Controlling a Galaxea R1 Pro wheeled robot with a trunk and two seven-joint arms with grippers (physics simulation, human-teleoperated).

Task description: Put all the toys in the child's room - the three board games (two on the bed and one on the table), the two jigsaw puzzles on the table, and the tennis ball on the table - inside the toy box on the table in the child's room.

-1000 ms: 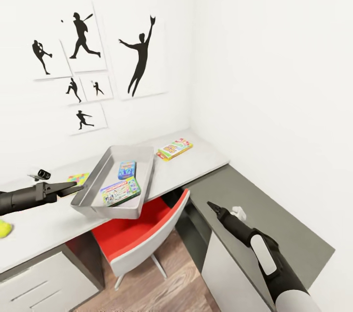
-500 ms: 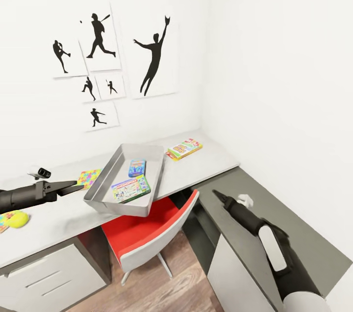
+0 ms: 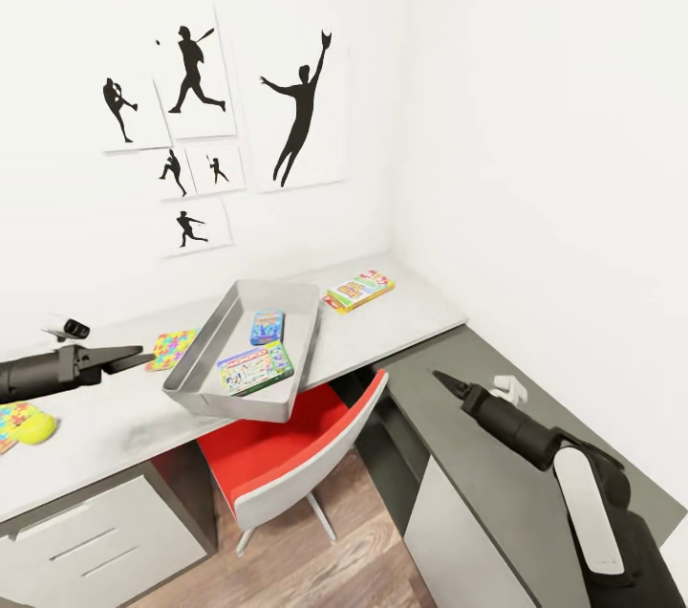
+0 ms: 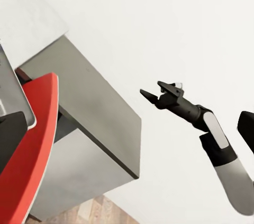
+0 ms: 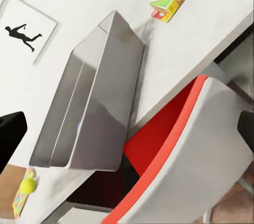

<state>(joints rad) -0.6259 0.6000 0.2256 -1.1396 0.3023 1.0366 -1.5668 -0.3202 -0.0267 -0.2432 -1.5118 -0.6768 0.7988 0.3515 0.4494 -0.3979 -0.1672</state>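
My left hand (image 3: 129, 358) hangs empty over the pale grey-white worktop (image 3: 401, 316), its fingers spread wide apart. My right hand (image 3: 447, 384) hovers empty above the lower dark grey side unit (image 3: 506, 484), its fingers parted, as the left wrist view shows (image 4: 153, 93).

Just ahead of my left hand sits the shallow grey metal toy box (image 3: 205, 369), already holding two flat colourful board games: a pale one with a green edge (image 3: 254, 367) and a smaller blue one (image 3: 267, 326).

Four toys look to be still out. A bright multicoloured jigsaw puzzle (image 3: 173, 347) lies between my left hand and the box. The yellow-green tennis ball (image 3: 34, 427) rests behind that hand on a second colourful puzzle (image 3: 10, 418). The yellow "SKIP-BO" board game (image 3: 359, 289) lies beyond the box, well ahead of my right hand.

A red-and-white swivel chair (image 3: 296, 455) sits tucked under the worktop between my hands, likely crowding any low reach.
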